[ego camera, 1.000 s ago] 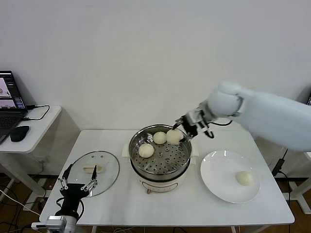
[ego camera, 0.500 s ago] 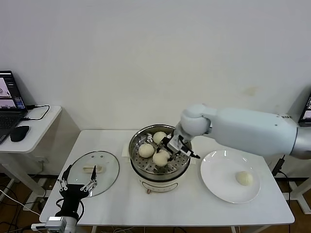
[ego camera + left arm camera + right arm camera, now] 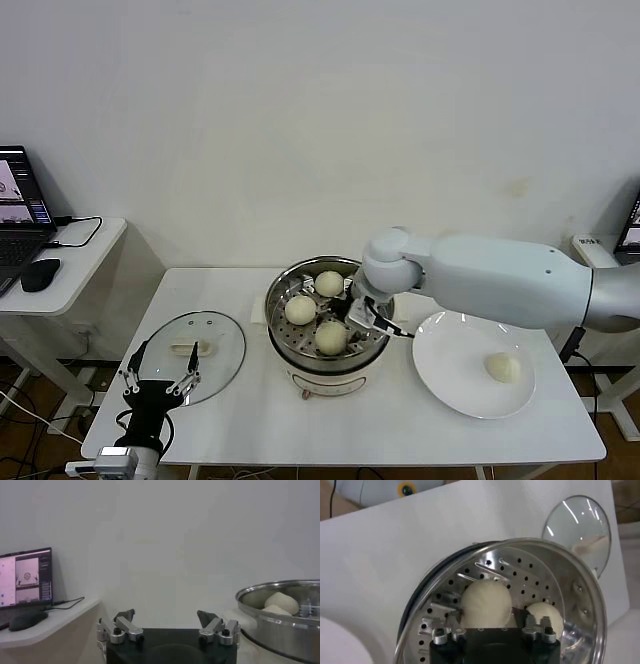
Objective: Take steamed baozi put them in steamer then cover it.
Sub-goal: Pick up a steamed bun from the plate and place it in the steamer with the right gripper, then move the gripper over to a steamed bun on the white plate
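Note:
The steamer (image 3: 272, 303) stands mid-table with three steamed baozi on its perforated tray, at the back (image 3: 329, 283), the left (image 3: 300, 310) and the front (image 3: 331, 337). A fourth baozi (image 3: 502, 367) lies on the white plate (image 3: 450, 385). My right gripper (image 3: 358, 318) reaches into the steamer, open. In the right wrist view its fingers stand on either side of the front baozi (image 3: 486, 602), which rests on the tray, with another baozi (image 3: 546, 616) beside it. My left gripper (image 3: 157, 378) waits open at the table's front left, with nothing in it.
The round glass lid (image 3: 220, 335) with a cream handle lies flat on the table, left of the steamer and just beyond my left gripper. A side table at the far left holds a laptop (image 3: 18, 205) and a mouse (image 3: 40, 273).
My right gripper carried a baozi from above the steamer's far rim down to the front of the tray, then opened; the baozi now rests there. The left arm has not moved.

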Available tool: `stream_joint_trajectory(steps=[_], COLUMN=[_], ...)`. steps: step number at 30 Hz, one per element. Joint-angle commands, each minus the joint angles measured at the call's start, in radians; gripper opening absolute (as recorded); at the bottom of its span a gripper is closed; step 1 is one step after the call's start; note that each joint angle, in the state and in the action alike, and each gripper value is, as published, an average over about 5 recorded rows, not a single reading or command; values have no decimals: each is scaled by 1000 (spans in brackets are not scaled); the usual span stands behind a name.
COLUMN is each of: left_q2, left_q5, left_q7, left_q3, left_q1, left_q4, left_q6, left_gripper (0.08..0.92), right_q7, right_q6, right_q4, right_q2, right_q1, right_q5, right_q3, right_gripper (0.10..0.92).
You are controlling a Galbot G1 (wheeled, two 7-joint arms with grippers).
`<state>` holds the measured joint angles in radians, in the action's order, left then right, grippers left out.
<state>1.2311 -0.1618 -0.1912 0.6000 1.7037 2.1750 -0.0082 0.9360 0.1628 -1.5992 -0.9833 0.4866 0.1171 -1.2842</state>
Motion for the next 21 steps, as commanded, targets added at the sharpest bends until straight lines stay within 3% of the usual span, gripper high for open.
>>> stream_joint_trajectory(steps=[1,5,12,16,21], left_q2=[-6,-16,-37,-49,-61], left_q5=[-1,-2,-5,-6,-10], left_q7=[1,0,1,1,1], left_q3=[-3,-8,-25,-39,-51], left_q1=[-4,-9,-18,-28,-40], left_q4=[-3,-3,-13,-19,-30], left_q6=[1,2,2,2,2], left_gripper=[823,823,823,823,823], right_q7=[-3,7,78,86,100], right_q6=[16,-80,-416,-502,-476], right_q4=[-18,-42,-112,-144,-154], right_q2=[72,170,435,574,720], right_q1=[69,128,173,108,-30], right_q5=[-42,-145,-304,-296,-195], right_q3=[62,80,109,149,191], right_gripper=[811,822,823,822,823])
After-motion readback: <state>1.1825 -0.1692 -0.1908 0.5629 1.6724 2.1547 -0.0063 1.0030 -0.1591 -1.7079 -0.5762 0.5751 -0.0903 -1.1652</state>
